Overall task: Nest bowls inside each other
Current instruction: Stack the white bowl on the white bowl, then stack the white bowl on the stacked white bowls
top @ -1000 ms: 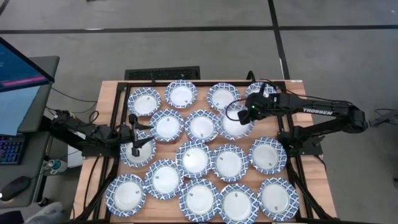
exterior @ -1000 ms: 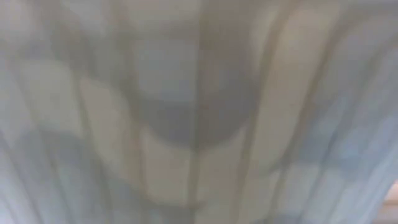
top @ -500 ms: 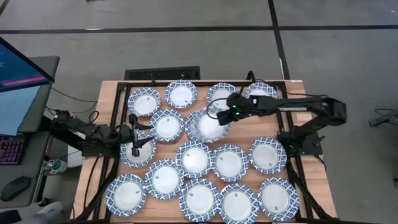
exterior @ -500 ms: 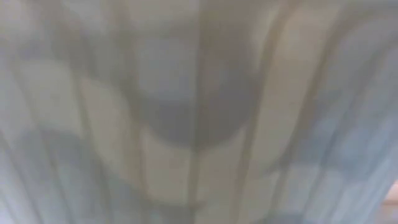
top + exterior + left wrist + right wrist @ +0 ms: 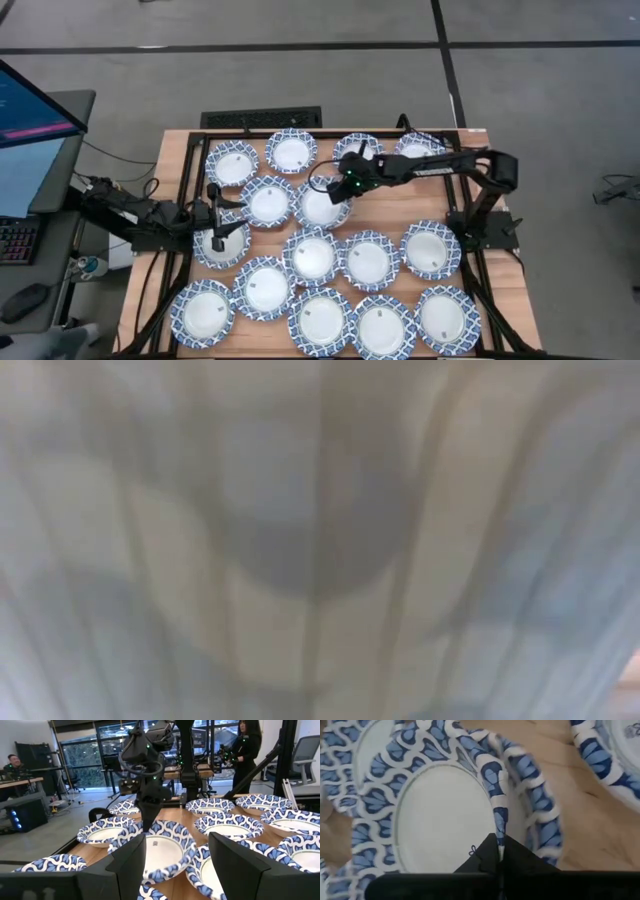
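A grey floor surrounds the wooden table point(image 5: 400, 208), which sits inside a black frame; a monitor and keyboard stand off its left edge. Past the table's far side, the left wrist view shows windows, desks and two people, one seated and one standing.

The bowls point(image 5: 369, 263) nearly cover the tabletop in loose rows, rims almost touching. The widest patch of bare wood lies right of the middle, beside the right arm's base, with a narrow strip along the left edge.

At the left edge, the left gripper point(image 5: 217, 215) hovers over a bowl point(image 5: 222, 245) in the second row. Its fingers point(image 5: 127, 865) are about half open with nothing between them.

Near the middle of the back rows, the right gripper point(image 5: 345, 180) reaches in from the right and meets the far right rim of the bowl being moved point(image 5: 323, 205). In the right wrist view its fingertips point(image 5: 495, 851) pinch the patterned rim of that bowl point(image 5: 440, 815), one tip inside and one outside. A second blue-and-white rim shows around that bowl, so it sits tilted in another bowl. The low view is only a pale blur.
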Controlling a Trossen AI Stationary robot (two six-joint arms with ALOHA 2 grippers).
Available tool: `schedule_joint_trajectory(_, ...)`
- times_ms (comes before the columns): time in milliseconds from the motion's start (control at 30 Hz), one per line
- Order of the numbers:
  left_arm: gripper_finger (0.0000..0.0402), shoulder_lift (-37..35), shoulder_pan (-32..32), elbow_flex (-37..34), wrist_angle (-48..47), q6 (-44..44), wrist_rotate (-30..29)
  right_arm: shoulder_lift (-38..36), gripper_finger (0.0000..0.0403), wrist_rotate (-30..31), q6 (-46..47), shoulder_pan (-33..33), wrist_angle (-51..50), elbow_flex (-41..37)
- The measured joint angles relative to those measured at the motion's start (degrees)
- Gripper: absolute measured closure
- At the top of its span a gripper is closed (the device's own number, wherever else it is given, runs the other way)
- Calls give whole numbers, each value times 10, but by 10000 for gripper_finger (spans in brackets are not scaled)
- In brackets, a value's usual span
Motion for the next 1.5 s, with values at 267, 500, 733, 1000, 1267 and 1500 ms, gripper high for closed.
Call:
schedule_joint_trajectory(267, 193, 0, 0, 0, 0, 0, 0, -4, 303, 27, -11, -7, -35, 7)
schedule_joint_trajectory(500, 193, 0, 0, 0, 0, 0, 0, -24, 217, 37, -28, -9, -96, 6)
schedule_joint_trajectory(733, 193, 0, 0, 0, 0, 0, 0, -137, 178, 114, -70, -47, -138, 7)
schedule_joint_trajectory(1000, 193, 0, 0, 0, 0, 0, 0, -201, 177, 214, -160, -120, -312, 6)
schedule_joint_trajectory(1267, 193, 0, 0, 0, 0, 0, 0, -178, 177, 163, -181, -192, -341, -46)
schedule_joint_trajectory(1500, 193, 0, 0, 0, 0, 0, 0, -123, 177, 166, -212, -231, -336, -60)
